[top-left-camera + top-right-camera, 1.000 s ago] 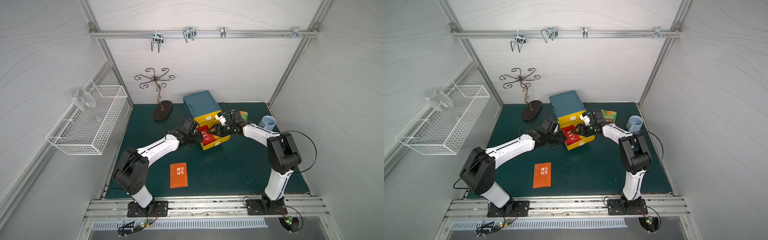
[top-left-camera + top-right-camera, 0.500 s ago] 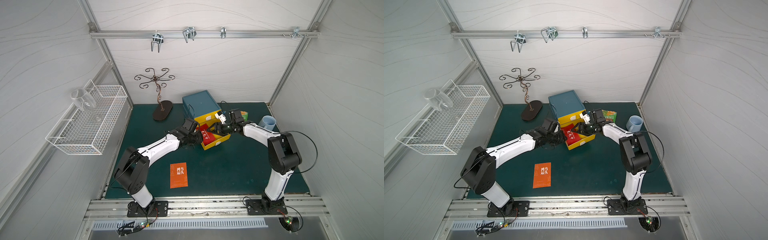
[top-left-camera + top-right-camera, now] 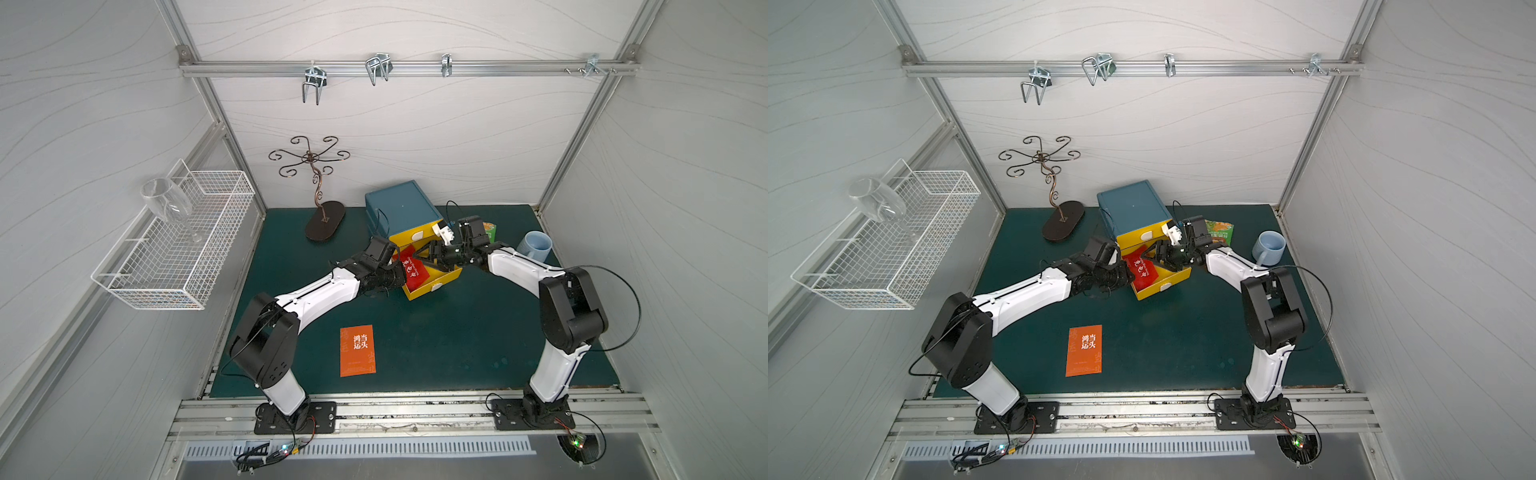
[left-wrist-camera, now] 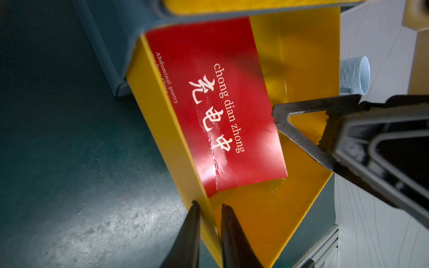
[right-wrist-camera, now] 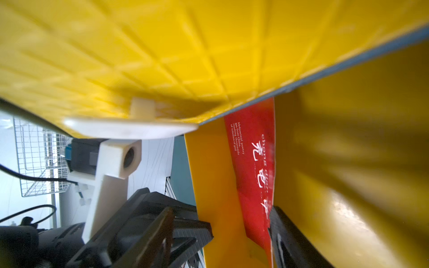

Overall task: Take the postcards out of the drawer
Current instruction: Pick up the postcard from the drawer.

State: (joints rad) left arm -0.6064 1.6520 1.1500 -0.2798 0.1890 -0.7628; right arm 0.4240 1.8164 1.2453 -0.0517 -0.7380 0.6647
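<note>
inside yellow drawer (image 4: 160, 120), creased red postcard (image 4: 222, 111)

White arms (image 3: 316, 293), blk joints (image 3: 266, 345)

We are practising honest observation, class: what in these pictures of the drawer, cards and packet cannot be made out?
Behind the red card in the drawer: every view, the card hides whatever it covers.
Packet: a top view, the right arm covers most of it.
Orange card's small print: both top views, too small.
Upper drawer: right wrist view, blurred, too close.
</note>
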